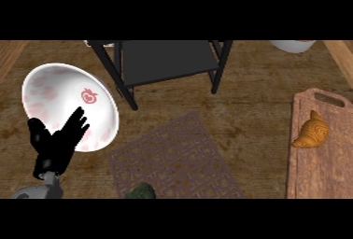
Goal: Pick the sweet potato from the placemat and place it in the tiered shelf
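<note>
Glossy white plate (52, 88), woven placemat (176, 156), wooden counter (255, 100)

A dark greenish sweet potato (142, 192) lies on the brown patterned placemat (176, 156), below the black tiered shelf (165, 60).

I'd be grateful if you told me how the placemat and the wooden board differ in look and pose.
The placemat is dark brown with a woven lattice pattern; the wooden board is plain reddish wood with a handle slot. The placemat lies turned at an angle; the board runs nearly straight along the counter's right side. The board carries a croissant. Both lie flat.

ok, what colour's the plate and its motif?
White plate with faint pink blotches and a red fruit-like motif; head view.
</note>
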Controlling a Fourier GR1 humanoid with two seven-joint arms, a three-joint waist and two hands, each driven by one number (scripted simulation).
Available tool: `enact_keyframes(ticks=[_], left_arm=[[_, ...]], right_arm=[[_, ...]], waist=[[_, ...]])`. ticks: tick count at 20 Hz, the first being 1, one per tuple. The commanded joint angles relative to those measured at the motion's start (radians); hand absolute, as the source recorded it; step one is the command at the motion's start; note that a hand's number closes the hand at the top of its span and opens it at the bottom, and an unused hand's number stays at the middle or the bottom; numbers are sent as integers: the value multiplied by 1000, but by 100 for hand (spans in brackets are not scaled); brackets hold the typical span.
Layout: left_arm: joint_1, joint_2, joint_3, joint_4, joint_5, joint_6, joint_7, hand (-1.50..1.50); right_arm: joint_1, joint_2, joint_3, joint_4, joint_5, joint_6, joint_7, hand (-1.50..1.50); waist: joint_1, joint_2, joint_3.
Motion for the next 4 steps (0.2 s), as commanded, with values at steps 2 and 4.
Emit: enact_keyframes(ticks=[2,4], left_arm=[[0,-18,-5,72,-16,7,-3,0],[-23,1,21,69,-4,15,31,0]], right_arm=[[94,-55,-16,-85,-60,116,-8,-150],[105,-148,-36,-122,-95,226,28,-150]], waist=[[-5,4,-7],[-17,1,-7]])
